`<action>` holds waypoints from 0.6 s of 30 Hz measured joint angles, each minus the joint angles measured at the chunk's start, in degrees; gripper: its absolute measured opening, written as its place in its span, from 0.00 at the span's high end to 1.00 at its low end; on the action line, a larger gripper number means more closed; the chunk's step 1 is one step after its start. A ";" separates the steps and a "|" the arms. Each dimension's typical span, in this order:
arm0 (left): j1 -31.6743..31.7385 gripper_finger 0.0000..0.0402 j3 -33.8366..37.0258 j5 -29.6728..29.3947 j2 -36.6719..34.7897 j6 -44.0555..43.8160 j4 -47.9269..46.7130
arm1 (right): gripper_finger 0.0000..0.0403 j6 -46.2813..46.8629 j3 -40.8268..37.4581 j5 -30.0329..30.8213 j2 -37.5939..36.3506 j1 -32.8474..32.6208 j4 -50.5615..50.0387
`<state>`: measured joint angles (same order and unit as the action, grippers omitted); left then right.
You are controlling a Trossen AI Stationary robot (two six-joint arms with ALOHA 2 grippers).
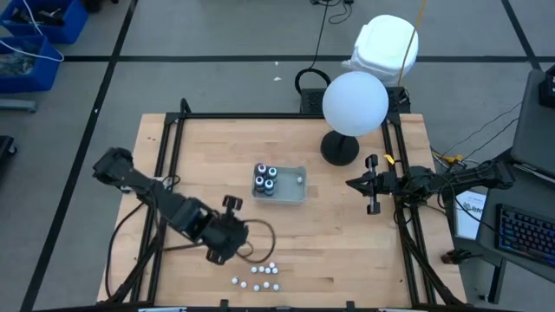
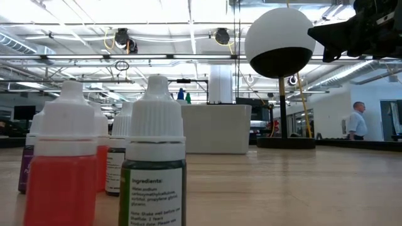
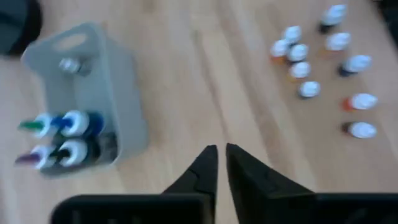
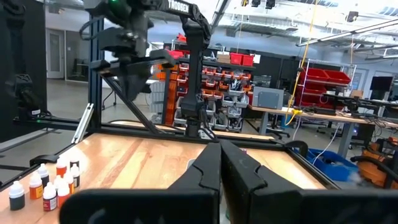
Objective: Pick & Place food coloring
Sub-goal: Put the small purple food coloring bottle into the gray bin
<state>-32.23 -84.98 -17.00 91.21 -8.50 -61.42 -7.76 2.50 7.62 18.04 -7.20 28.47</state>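
Note:
A shallow grey tray (image 1: 295, 194) (image 3: 109, 87) sits mid-table with several small dark food coloring bottles (image 1: 264, 180) (image 3: 62, 137) standing at its left end. More small white-capped food coloring bottles (image 1: 257, 276) (image 3: 329, 68) (image 2: 154, 163) (image 4: 46, 183) stand loose on the wood near the front edge. My left gripper (image 1: 227, 250) (image 3: 221, 155) hovers over bare wood between the tray and the loose bottles, shut, with nothing between its fingers. My right gripper (image 1: 355, 184) (image 4: 219, 152) waits shut at the table's right side.
A white globe lamp on a black stand (image 1: 354, 104) (image 2: 279, 41) stands at the back right. Black frame rails (image 1: 165, 165) border the table. A small pale piece (image 3: 69, 65) lies in the tray's other end. A person (image 2: 357, 122) stands far off in the room.

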 joint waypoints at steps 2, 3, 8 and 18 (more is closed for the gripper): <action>-0.73 0.97 3.47 0.13 -2.23 1.06 3.77 | 1.00 0.27 0.00 0.02 0.00 0.00 0.00; -0.78 0.98 5.29 0.20 -3.68 1.07 5.49 | 1.00 0.45 0.00 0.03 0.00 0.00 0.00; -0.45 0.96 16.57 -1.97 -14.28 -2.15 14.28 | 1.00 0.63 0.01 0.04 0.00 0.00 0.00; -1.36 0.97 44.14 -3.77 -29.56 -13.52 35.79 | 1.00 0.49 0.00 0.04 0.00 0.00 0.00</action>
<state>-33.59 -40.84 -20.77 61.65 -22.02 -25.63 -7.27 2.50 7.66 18.04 -7.20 28.47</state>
